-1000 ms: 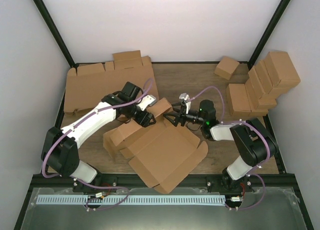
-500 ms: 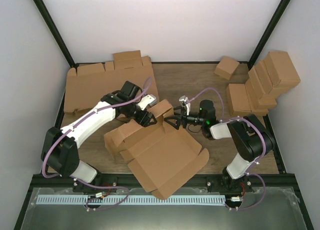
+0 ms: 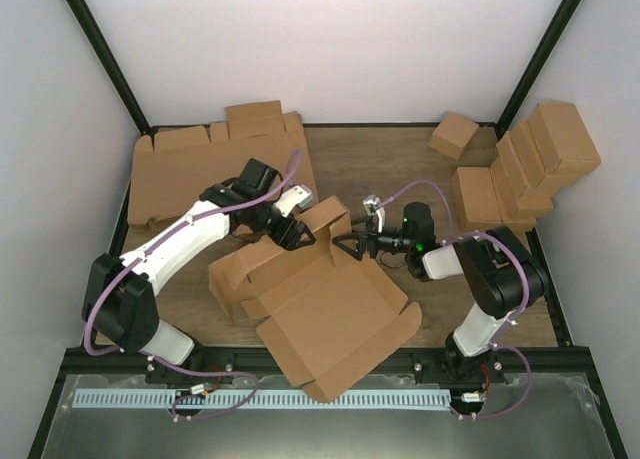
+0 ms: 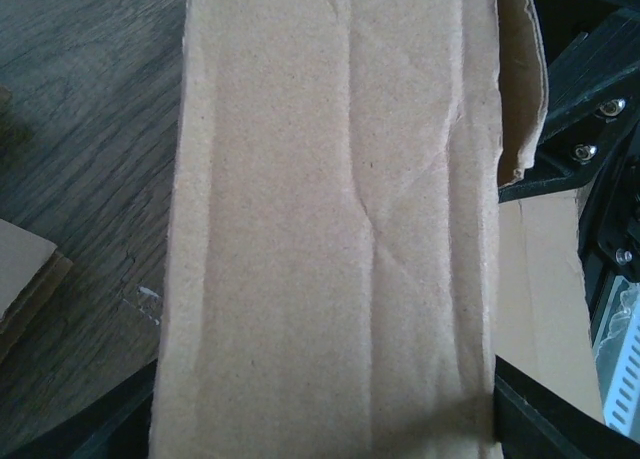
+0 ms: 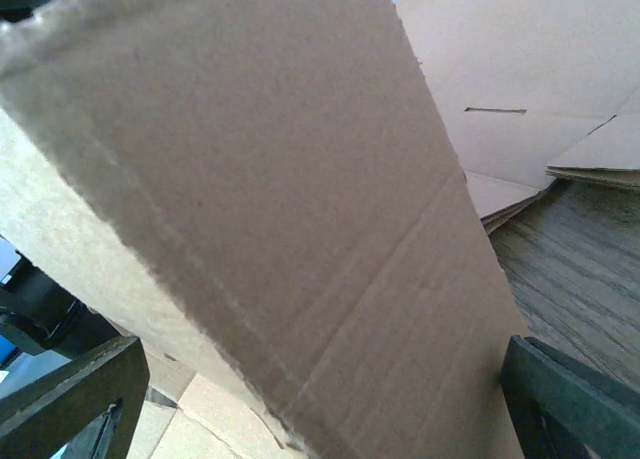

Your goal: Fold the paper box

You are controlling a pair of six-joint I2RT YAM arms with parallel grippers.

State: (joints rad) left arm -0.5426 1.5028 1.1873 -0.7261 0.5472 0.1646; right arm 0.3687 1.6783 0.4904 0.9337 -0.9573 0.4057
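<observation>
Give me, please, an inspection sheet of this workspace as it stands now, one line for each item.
Surface: wooden table, partly covered.
Job's things: paper box, partly folded, large panel lying flat.
Clutter: pile of flat blanks far left; small ready boxes far right.
Grippers: left gripper has box cardboard between its jaws, grip unclear; right gripper jaws wide open, cardboard between them.
Cables: purple cables along both arms, no snag seen.
Surroundings: white walls, black frame.

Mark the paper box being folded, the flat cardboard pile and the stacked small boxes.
paper box [image 3: 335, 324]: top view, its large flat panel.
flat cardboard pile [image 3: 185, 179]: top view, middle of top sheet.
stacked small boxes [image 3: 478, 194]: top view, leftmost box's top.
</observation>
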